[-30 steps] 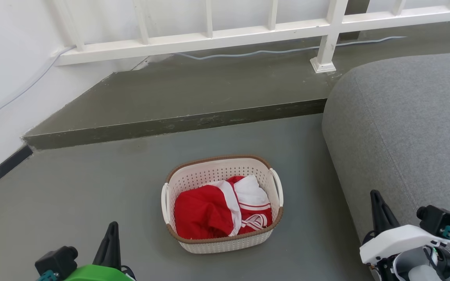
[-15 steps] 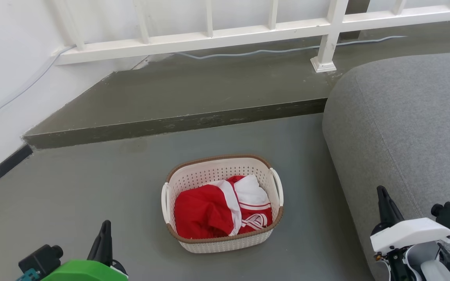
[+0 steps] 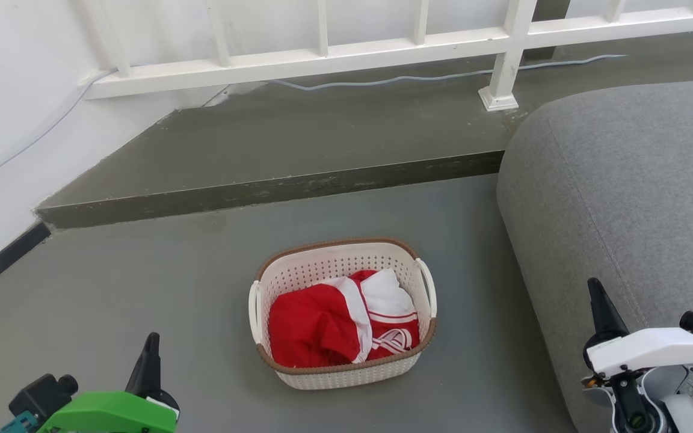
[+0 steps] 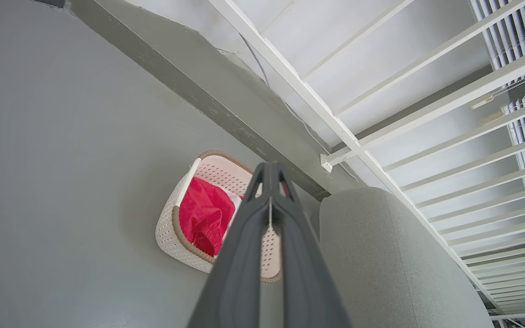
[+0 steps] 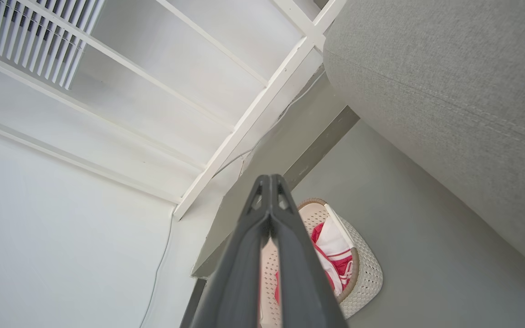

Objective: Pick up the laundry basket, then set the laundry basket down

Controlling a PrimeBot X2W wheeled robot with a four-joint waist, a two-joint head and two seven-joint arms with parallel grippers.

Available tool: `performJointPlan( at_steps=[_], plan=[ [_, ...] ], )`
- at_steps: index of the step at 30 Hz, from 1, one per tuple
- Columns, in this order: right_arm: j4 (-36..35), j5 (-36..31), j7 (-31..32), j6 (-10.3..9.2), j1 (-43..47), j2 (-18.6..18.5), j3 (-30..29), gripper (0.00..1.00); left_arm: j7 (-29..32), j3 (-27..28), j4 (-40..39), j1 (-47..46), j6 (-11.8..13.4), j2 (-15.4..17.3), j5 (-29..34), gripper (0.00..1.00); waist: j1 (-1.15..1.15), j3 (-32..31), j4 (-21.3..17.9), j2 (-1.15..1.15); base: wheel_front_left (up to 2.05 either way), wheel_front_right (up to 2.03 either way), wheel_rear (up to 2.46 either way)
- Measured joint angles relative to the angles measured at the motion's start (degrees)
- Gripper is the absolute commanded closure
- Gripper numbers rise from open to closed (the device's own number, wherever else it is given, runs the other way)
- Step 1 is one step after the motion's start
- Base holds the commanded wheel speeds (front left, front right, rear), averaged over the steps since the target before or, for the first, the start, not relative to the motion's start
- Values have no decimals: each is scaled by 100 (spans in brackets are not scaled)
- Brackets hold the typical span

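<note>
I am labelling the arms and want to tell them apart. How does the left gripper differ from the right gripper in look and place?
The left gripper has a green cover; the right gripper has a white cover. The left gripper hangs over the floor left of the basket; the right gripper shows against the grey sofa. Both have dark fingers shut together, apart from the basket.

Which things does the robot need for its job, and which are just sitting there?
For the job:
laundry basket
red-and-white clothing inside it
left gripper
right gripper

Just sitting there:
grey sofa
white railing
cable
raised step
</note>
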Motion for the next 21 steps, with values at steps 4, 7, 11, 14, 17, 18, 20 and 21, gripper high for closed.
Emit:
performJointPlan(
  at_steps=[4,7,11,14,17,18,20,21],
  plan=[
    [11,305,67,56,-57,7,-66,100,77,74,22,-53,-33,0,-279,100,0,2,1,0,0,0,0],
    [22,537,120,90,-71,11,-113,100,129,113,42,-76,-78,-1,-435,100,0,3,2,0,0,0,0],
    [38,826,196,149,-98,15,-174,100,192,176,73,-135,-109,-1,-709,100,0,5,3,0,0,0,0],
    [52,1043,237,175,-125,24,-219,100,245,241,101,-170,-143,-1,-900,100,0,7,4,0,0,0,0],
    [66,1278,276,224,-171,30,-270,100,263,283,132,-178,-188,-4,-1081,100,0,8,5,0,0,0,0],
    [67,1347,300,226,-175,31,-287,100,301,298,147,-184,-207,-4,-1138,100,0,9,5,0,0,0,0],
    [78,1485,321,250,-178,33,-319,100,316,323,167,-213,-235,-9,-1295,100,0,10,5,0,0,0,0],
    [83,1574,331,276,-183,34,-334,100,354,339,178,-235,-241,-10,-1368,100,0,10,6,0,0,0,0]
  ],
)
